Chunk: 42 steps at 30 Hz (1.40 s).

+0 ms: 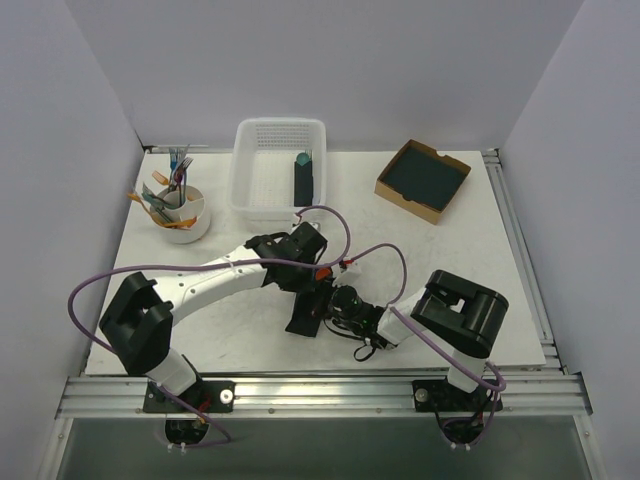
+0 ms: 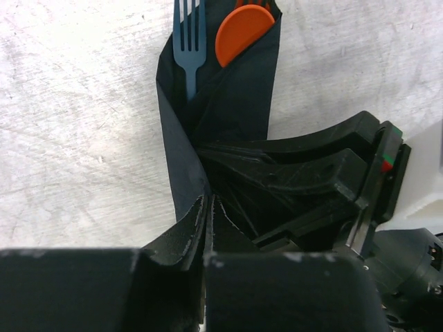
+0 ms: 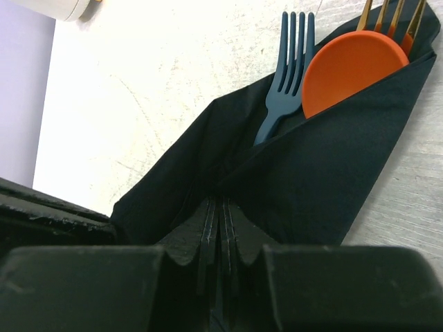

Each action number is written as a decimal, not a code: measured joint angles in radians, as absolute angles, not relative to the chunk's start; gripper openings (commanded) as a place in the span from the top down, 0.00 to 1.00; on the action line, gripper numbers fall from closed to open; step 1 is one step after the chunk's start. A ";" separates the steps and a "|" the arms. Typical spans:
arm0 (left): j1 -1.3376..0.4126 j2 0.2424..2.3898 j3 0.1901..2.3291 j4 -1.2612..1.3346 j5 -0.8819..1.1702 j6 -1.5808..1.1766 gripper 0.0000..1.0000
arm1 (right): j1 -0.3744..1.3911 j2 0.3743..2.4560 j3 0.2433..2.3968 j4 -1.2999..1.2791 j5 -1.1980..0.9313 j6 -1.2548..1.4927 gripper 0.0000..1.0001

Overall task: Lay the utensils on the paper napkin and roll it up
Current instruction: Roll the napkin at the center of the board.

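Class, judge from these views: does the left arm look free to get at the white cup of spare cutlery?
Probably not yet: the left gripper is shut on the paper napkin. Once it lets go, nothing seems to stand between it and the white cup.

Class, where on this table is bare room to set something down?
Bare: table between basket and cardboard box, and in front of that box. Crowded: centre, where left end effector and right end effector pinch the napkin.

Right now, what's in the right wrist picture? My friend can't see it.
A near-black paper napkin wraps a teal plastic fork, an orange plastic spoon and gold fork tines. Black fingers pinch its lower fold, on a white table.
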State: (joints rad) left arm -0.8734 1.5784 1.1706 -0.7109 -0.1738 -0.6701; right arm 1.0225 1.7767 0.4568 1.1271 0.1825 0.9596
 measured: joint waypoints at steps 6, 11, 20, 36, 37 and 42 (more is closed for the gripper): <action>-0.878 1.578 1.175 -0.697 -0.158 -0.673 0.98 | 1.021 1.777 0.452 1.134 0.184 0.977 1.00; -0.879 1.578 1.164 -0.669 -0.144 -0.676 0.98 | 1.015 1.777 0.419 1.174 0.179 0.993 1.00; -0.881 1.578 1.129 -0.631 -0.149 -0.677 0.98 | 1.008 1.777 0.414 1.185 0.168 0.995 1.00; -0.881 1.584 1.103 -0.633 -0.195 -0.675 0.98 | 1.008 1.650 0.415 1.079 0.174 0.965 1.00; -0.881 1.584 1.103 -0.633 -0.198 -0.675 0.98 | 1.008 1.645 0.415 1.072 0.175 0.965 0.99; -0.881 1.584 1.104 -0.636 -0.204 -0.674 0.98 | 1.009 1.596 0.393 1.042 0.177 0.965 0.99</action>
State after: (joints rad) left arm -0.8814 1.5841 1.1038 -0.6361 -0.2043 -0.6743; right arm 1.0088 1.5955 0.3931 1.0416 0.1772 0.9653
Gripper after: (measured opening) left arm 0.032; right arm 0.037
